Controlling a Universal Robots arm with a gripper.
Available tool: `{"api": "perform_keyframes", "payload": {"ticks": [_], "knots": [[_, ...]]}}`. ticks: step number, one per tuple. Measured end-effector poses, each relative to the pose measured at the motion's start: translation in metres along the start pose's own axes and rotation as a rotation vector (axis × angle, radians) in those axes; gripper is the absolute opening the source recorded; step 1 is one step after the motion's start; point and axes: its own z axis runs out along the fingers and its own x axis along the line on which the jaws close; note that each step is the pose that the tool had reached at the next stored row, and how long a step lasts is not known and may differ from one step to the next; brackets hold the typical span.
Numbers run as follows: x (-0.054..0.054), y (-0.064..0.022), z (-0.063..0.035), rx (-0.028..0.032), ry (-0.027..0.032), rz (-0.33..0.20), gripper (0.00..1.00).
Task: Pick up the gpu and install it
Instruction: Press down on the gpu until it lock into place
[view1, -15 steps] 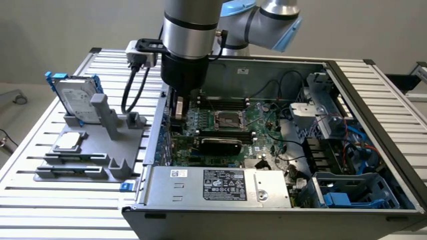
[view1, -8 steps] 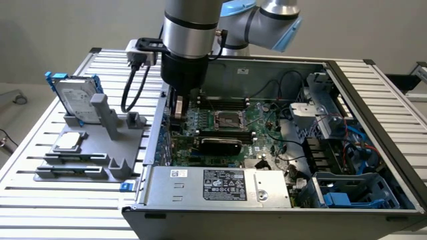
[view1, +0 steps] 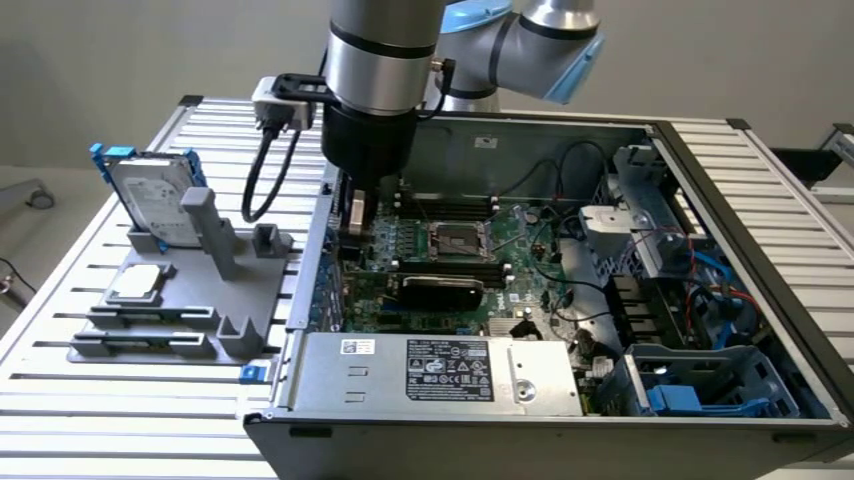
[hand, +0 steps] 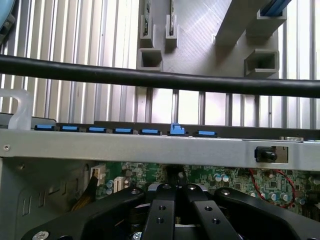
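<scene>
One arm is in play, reaching straight down into the open computer case that lies on the slatted surface. We see its pincer low against the case's wall on the exterior view's left, over the edge of the green main board. In the wrist view the pincer is clenched, black fingers pressed together; we cannot tell whether anything is pinched between them. Beyond them runs a row of blue clips, one of them raised. The graphics card stands on the board, black shroud showing, at about five o'clock from the pincer and apart from it. At nine o'clock from the case, a grey rack carries the hard drive.
</scene>
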Motion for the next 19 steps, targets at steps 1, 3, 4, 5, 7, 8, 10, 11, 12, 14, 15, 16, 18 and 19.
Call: {"api": "perform_keyframes", "payload": {"ticks": [1,3,4,5,7,8,10,11,12,14,15,16,18,19], "knots": [[-0.0001,0.0,0.0,-0.0005,-0.0002,0.001,0.11],[-0.0003,0.0,0.0,-0.0011,-0.0007,0.003,0.11],[-0.0003,0.0,0.0,-0.0013,-0.0009,0.005,0.11],[-0.0004,0.0,0.0,-0.0015,-0.0011,0.006,0.11],[-0.0005,-0.0001,0.0,-0.0018,-0.0017,0.009,0.11],[-0.0006,-0.0001,-0.0001,-0.002,-0.0021,0.011,0.11],[-0.0009,-0.0001,-0.0001,-0.0023,-0.0028,0.015,0.11],[-0.0011,-0.0001,-0.0001,-0.0026,-0.0032,0.017,0.11],[-0.0014,-0.0001,-0.0001,-0.003,-0.0036,0.02,0.11],[-0.0019,-0.0001,-0.0001,-0.0045,-0.0046,0.024,0.11],[-0.0021,-0.0001,-0.0001,-0.0057,-0.0049,0.026,0.11],[-0.0024,-0.0001,-0.0001,-0.0069,-0.0052,0.028,0.11],[-0.003,-0.0001,-0.0002,-0.0091,-0.0058,0.032,0.11],[-0.0032,-0.0001,-0.0002,-0.0099,-0.0061,0.034,0.11]]}}
